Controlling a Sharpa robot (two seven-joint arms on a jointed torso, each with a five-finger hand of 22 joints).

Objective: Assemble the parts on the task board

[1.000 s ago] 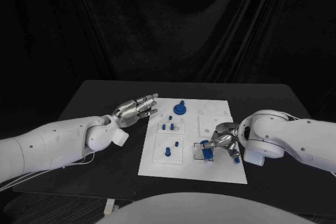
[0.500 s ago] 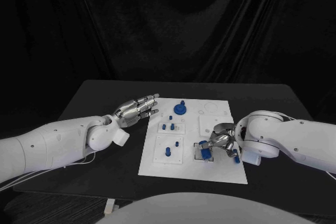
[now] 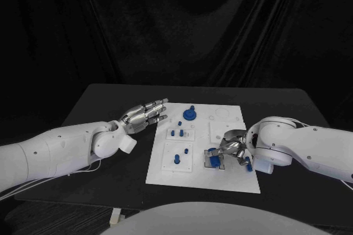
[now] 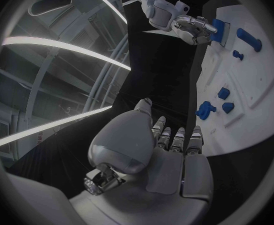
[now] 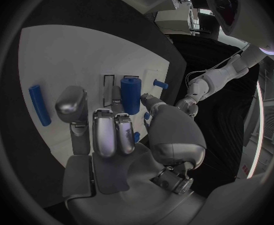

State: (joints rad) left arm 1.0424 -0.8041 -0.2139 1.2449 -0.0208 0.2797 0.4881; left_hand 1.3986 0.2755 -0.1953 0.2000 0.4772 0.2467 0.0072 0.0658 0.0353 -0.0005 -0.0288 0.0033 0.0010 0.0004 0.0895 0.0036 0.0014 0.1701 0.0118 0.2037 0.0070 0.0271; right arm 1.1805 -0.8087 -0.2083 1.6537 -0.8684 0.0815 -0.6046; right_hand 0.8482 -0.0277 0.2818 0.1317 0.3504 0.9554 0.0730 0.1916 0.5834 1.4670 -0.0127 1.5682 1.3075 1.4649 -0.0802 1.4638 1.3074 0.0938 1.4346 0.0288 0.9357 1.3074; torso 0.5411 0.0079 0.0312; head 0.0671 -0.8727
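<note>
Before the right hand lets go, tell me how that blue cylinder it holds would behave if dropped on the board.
The blue cylinder looks round and smooth-sided, so it would likely roll if it lands on its side. It seems rigid moulded plastic, probably light. The right hand holds it over the flat task board, which offers little to stop it.

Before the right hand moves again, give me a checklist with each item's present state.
1. Right hand holds the blue block: ok, thumb and fingers close around it.
2. Block over the black-outlined slot on the task board: ok, it sits at the slot.
3. Block fully seated: cannot tell, fingers hide its base.
4. Left hand clear of the board: ok, it is off the left edge, holding nothing.
5. Loose blue cylinder clear of the right hand: ok, it lies apart on the board.
</note>
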